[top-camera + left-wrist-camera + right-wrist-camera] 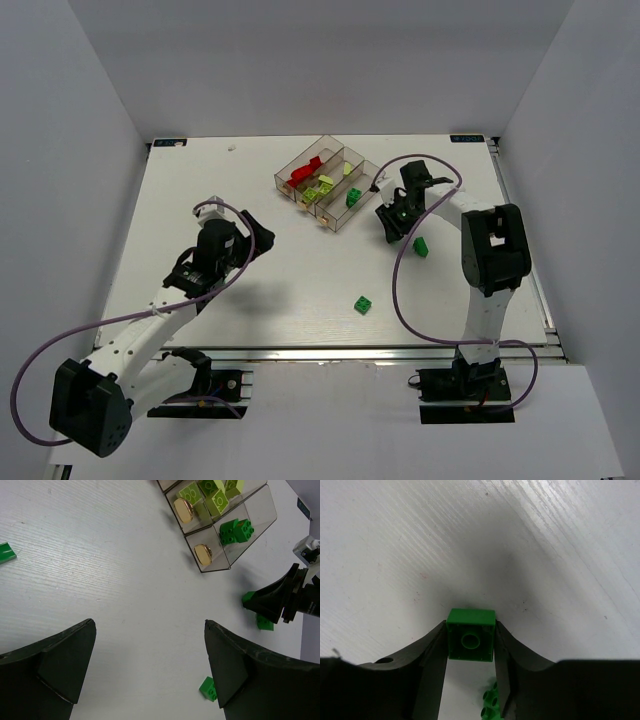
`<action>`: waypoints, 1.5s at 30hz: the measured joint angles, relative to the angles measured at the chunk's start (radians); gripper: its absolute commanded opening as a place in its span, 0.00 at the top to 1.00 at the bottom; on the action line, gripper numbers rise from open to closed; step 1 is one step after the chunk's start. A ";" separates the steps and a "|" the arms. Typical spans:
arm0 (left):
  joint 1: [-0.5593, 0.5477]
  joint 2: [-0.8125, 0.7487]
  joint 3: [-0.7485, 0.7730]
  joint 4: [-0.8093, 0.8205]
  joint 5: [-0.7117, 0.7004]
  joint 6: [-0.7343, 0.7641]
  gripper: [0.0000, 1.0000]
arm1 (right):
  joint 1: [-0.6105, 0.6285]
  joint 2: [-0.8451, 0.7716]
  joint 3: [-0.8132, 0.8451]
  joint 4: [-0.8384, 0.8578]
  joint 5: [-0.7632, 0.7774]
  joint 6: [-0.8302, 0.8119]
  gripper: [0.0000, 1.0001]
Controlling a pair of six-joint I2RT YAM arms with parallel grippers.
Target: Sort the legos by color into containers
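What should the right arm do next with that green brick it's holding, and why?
Probably carry it to the end compartment of the containers and open there. The right gripper has its jaws shut on a green brick, and that nearby compartment already holds a matching brick, while its neighbour holds pale yellow-green bricks.

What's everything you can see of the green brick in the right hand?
The green brick is a small square piece of glossy bright-green plastic. Its hollow underside, with one round tube in the middle, faces the wrist camera; its studs are hidden. The right hand is shut on it, with a black finger pressed against each of two opposite sides. It sits over the white table, to the right of the containers in the top view; whether it touches the table I cannot tell.
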 measured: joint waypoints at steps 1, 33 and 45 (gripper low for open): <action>0.000 -0.001 0.000 0.000 0.000 0.000 0.02 | 0.000 0.000 0.000 0.000 0.000 -0.002 0.70; 0.000 -0.062 -0.038 0.002 0.016 -0.047 0.02 | 0.150 0.031 0.262 0.290 -0.240 0.116 0.95; 0.000 -0.072 -0.064 0.019 0.046 -0.069 0.02 | 0.166 0.103 0.277 0.301 -0.196 0.112 0.49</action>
